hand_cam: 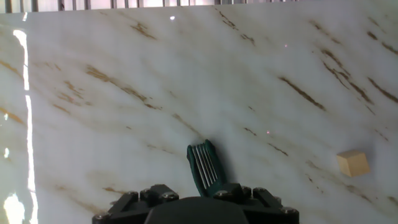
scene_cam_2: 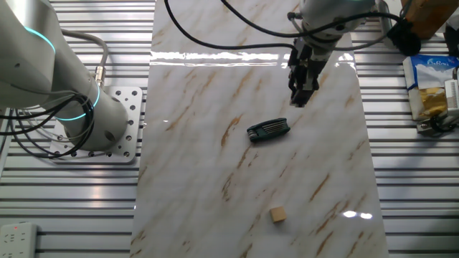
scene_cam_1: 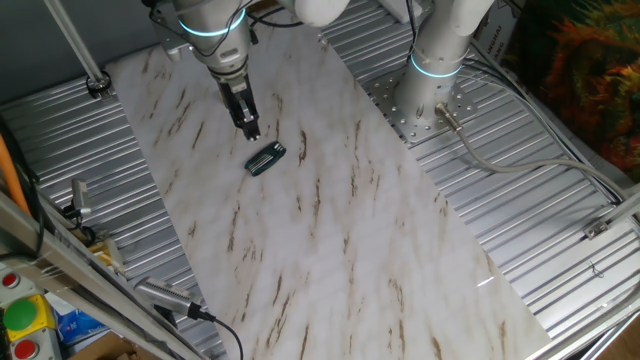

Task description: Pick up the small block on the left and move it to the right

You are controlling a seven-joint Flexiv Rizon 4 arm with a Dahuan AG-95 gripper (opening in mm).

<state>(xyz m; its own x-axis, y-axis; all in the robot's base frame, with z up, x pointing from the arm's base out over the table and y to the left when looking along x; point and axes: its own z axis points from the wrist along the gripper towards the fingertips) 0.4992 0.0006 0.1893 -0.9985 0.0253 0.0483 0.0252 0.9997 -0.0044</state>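
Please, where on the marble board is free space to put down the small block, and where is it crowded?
Free: the board toward the arm's base, and the stretch between the dark tool and the block. Crowded: only around the tool, with the gripper just beyond it.

One small block (scene_cam_2: 278,213), tan. One flat dark oblong piece (scene_cam_2: 268,130), greenish edge. One gripper (scene_cam_2: 299,99). One marble-pattern tabletop (scene_cam_2: 215,179).
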